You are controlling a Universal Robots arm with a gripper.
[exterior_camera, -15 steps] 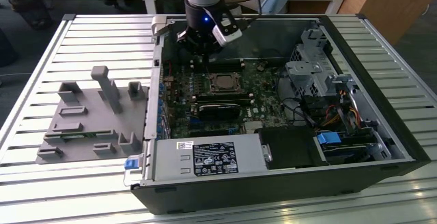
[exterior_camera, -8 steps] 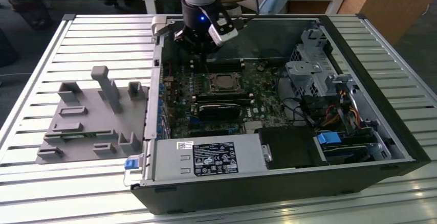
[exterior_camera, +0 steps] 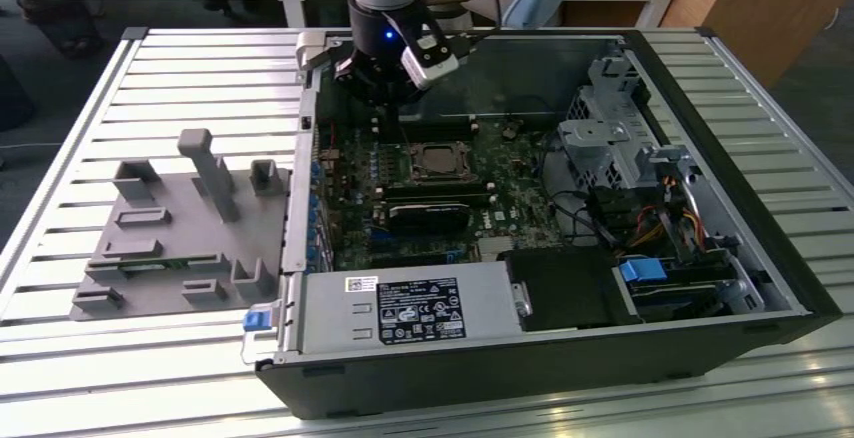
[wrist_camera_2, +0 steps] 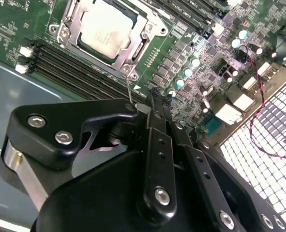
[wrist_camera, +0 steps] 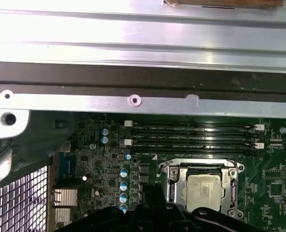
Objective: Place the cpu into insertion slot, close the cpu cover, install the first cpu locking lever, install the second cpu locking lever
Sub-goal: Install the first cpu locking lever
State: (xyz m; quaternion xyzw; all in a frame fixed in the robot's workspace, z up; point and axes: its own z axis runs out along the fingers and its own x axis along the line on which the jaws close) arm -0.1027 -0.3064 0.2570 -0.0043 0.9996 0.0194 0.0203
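Nearest you, the gripper [wrist_camera_2: 152, 104] hangs over the motherboard [wrist_camera_2: 191, 53] just beside the socket, fingers pressed together with nothing visibly between them, a thin wire lever [wrist_camera_2: 128, 91] rising from the socket's corner to meet its tip. The cpu [wrist_camera_2: 105, 26] already sits in the socket with the cover [wrist_camera_2: 133, 53] down flat around it, so by my reading your first two steps are done. You're on the levers now; whether either is latched, I cannot tell.
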